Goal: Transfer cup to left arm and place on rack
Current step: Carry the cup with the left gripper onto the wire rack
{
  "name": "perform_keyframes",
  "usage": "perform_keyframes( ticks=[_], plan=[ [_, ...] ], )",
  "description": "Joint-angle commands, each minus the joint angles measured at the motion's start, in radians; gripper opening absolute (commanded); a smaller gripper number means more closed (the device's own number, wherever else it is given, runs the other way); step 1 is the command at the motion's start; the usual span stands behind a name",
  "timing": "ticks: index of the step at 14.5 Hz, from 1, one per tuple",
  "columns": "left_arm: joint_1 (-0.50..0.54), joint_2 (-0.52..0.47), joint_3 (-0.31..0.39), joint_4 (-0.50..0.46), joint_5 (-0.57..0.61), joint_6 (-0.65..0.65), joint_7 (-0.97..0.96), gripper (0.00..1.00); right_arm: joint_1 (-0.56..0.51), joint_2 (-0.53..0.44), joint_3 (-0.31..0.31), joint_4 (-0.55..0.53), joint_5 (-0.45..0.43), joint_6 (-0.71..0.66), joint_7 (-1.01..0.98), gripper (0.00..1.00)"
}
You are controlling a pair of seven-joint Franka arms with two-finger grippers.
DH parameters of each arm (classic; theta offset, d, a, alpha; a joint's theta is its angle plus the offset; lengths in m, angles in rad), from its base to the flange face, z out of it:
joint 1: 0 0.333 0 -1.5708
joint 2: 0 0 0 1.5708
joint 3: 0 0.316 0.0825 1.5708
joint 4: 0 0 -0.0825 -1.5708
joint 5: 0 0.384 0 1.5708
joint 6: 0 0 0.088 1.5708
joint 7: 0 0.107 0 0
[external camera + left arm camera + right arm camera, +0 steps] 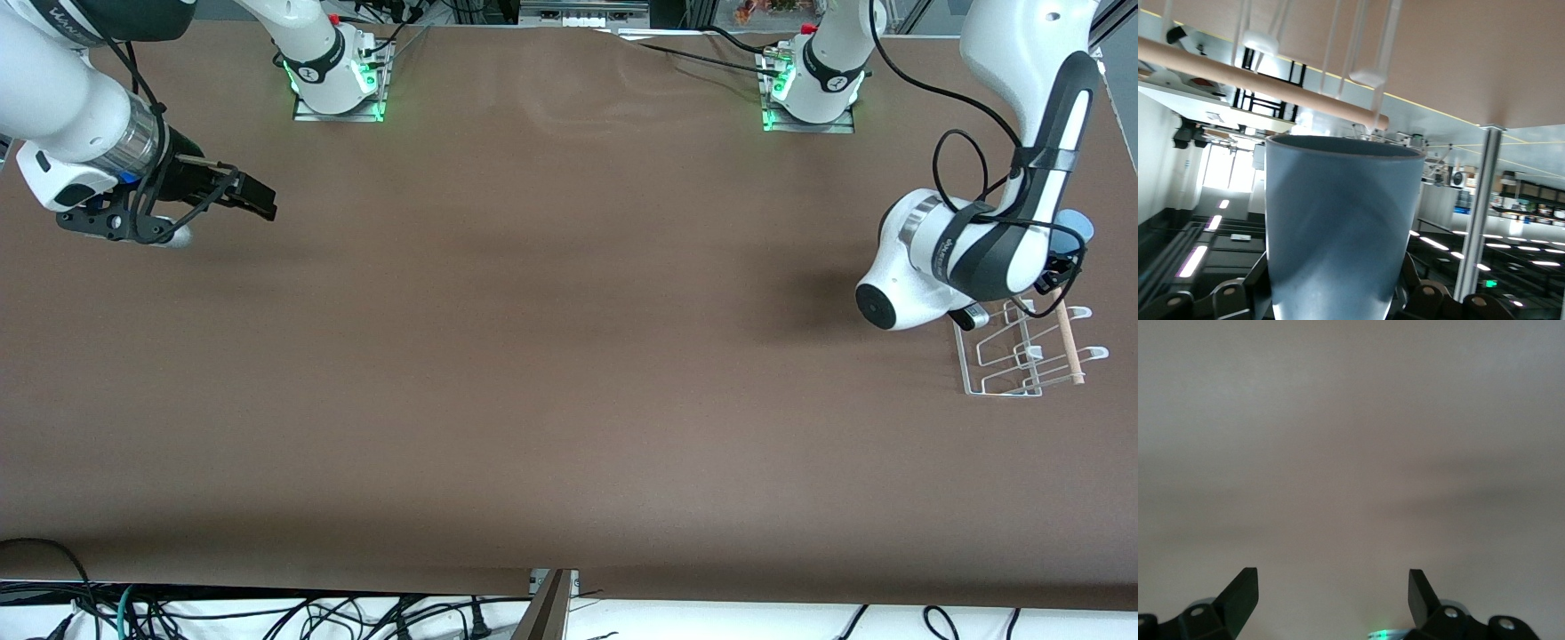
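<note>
The light-blue cup (pixel 1074 224) shows just past the left arm's wrist, above the end of the rack (pixel 1021 357) that lies farther from the front camera. My left gripper (pixel 1335 283) is shut on the cup (pixel 1338 220), its black fingers (pixel 1407 275) on both sides of it; in the front view the wrist hides most of the gripper. The rack's wooden dowel (pixel 1258 83) and white prongs (pixel 1368 77) lie close past the cup's rim. My right gripper (pixel 258 197) is open and empty over the table at the right arm's end, and its wrist view (pixel 1331 587) shows only bare table.
The rack's dowel (pixel 1069 342) lies across its wire loops, near the table's edge at the left arm's end. Both arm bases (pixel 333 76) stand along the edge farthest from the front camera. Cables hang below the nearest table edge.
</note>
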Motion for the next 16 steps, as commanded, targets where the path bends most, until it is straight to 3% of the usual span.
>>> perform_keyframes(
  ticks=[1, 6, 12, 16],
  plan=[
    [0.042, -0.035, -0.008, -0.076, 0.061, 0.067, -0.011, 0.10, -0.041, -0.053, 0.024, -0.094, -0.056, 0.081, -0.068, 0.99],
    [0.054, -0.036, -0.013, -0.124, 0.116, 0.103, -0.020, 0.10, -0.070, -0.056, 0.024, -0.105, -0.080, 0.084, -0.211, 0.99],
    [0.077, -0.009, -0.011, -0.124, 0.152, 0.151, -0.029, 0.12, -0.066, 0.005, -0.019, -0.004, -0.077, 0.081, -0.182, 0.99],
    [0.088, 0.008, -0.013, -0.124, 0.155, 0.167, -0.031, 0.17, -0.055, 0.010, -0.025, 0.004, -0.057, 0.070, -0.171, 0.99]
  ],
)
